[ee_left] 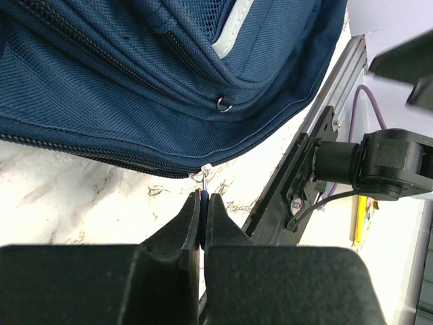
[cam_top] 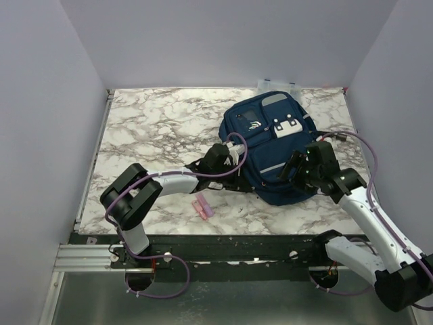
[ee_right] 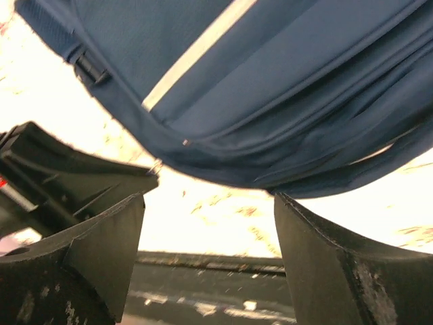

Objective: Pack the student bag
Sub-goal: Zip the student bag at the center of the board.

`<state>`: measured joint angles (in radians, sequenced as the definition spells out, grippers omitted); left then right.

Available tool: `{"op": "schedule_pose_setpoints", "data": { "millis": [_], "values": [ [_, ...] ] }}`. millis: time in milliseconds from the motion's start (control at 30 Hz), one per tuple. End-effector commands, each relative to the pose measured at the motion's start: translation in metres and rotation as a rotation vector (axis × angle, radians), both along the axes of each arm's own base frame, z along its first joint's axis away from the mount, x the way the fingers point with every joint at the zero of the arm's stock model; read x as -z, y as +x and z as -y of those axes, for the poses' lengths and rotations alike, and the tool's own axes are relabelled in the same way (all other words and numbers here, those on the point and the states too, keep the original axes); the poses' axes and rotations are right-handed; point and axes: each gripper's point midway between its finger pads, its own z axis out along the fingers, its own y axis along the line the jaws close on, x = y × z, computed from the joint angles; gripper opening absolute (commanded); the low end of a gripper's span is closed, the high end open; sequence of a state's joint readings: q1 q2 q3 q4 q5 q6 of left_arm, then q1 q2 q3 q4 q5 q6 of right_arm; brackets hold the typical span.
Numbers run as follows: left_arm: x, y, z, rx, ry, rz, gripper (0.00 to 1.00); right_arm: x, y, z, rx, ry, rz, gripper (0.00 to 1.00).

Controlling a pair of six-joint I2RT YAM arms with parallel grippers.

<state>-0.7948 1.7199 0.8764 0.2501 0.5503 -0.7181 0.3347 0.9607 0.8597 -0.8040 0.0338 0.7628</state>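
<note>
Both at the near edge of the student bag (cam_top: 270,145): left gripper (ee_left: 203,200) pinches a zipper pull (ee_left: 200,177), right gripper (ee_right: 208,200) spread, empty

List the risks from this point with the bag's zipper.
1. The left gripper pinches only the thin zipper pull by its tips; a tug may slip it free.
2. The right gripper stands open beside the student bag, holding nothing, so the bag may slide on the table instead of unzipping.
3. The pink item lies near the left arm and might get swept.
</note>
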Motion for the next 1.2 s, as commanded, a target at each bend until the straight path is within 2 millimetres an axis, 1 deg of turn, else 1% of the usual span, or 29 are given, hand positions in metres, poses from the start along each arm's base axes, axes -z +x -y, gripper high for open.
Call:
{"op": "schedule_pose_setpoints", "data": {
  "millis": [0,33,100,200,267,367,433,500,567,600,633,667,700,733,800,900,1000,1033,1167],
  "values": [
    [-0.011,-0.014,0.015,0.048,-0.040,-0.003,0.00,0.010,-0.026,-0.046,-0.021,0.269,-0.109,0.83],
    [-0.011,-0.017,0.017,0.052,-0.041,0.004,0.00,0.011,-0.025,-0.051,0.001,0.305,-0.113,0.86],
    [-0.012,-0.019,0.021,0.060,-0.044,0.000,0.00,0.013,-0.019,-0.054,0.034,0.337,-0.090,0.86],
    [-0.017,-0.023,0.028,0.079,-0.057,0.000,0.00,0.019,-0.011,-0.051,0.067,0.326,-0.073,0.85],
    [-0.018,-0.027,0.031,0.089,-0.059,0.002,0.00,0.029,-0.011,-0.051,0.075,0.318,-0.094,0.84],
    [-0.020,-0.031,0.031,0.091,-0.060,0.002,0.00,0.048,-0.017,-0.055,0.086,0.343,-0.137,0.80],
    [-0.021,-0.034,0.031,0.088,-0.060,0.000,0.00,0.059,-0.018,-0.053,0.102,0.339,-0.146,0.78],
    [-0.022,-0.036,0.032,0.093,-0.062,0.005,0.00,0.067,-0.015,-0.047,0.127,0.310,-0.135,0.73],
    [-0.023,-0.035,0.030,0.090,-0.061,0.009,0.00,0.070,-0.010,-0.040,0.158,0.279,-0.112,0.64],
    [-0.023,-0.032,0.027,0.082,-0.062,0.007,0.00,0.070,-0.008,-0.037,0.171,0.267,-0.100,0.54],
    [-0.024,-0.027,0.023,0.070,-0.063,0.005,0.00,0.070,-0.006,-0.033,0.180,0.250,-0.086,0.40],
    [-0.024,-0.023,0.019,0.059,-0.063,0.007,0.00,0.069,-0.004,-0.030,0.183,0.231,-0.073,0.18],
    [-0.023,-0.016,0.013,0.041,-0.060,0.013,0.00,0.069,-0.003,-0.025,0.194,0.206,-0.062,0.04],
    [-0.023,-0.009,0.008,0.024,-0.057,0.018,0.00,0.071,-0.002,-0.020,0.205,0.180,-0.056,0.00],
    [-0.018,0.009,-0.006,-0.029,-0.049,0.005,0.00,0.072,-0.004,-0.015,0.201,0.144,-0.061,0.01],
    [-0.014,0.033,-0.027,-0.096,-0.040,-0.002,0.00,0.070,-0.008,-0.017,0.176,0.143,-0.076,0.01],
    [-0.006,0.052,-0.043,-0.147,-0.020,-0.004,0.00,0.067,-0.008,-0.026,0.122,0.189,-0.034,0.00],
    [-0.003,0.056,-0.047,-0.156,-0.015,-0.011,0.00,0.067,-0.008,-0.032,0.091,0.223,-0.019,0.01],
    [0.005,0.073,-0.057,-0.181,0.005,-0.021,0.00,0.063,-0.008,-0.052,-0.004,0.305,-0.009,0.01]
  ]
}}
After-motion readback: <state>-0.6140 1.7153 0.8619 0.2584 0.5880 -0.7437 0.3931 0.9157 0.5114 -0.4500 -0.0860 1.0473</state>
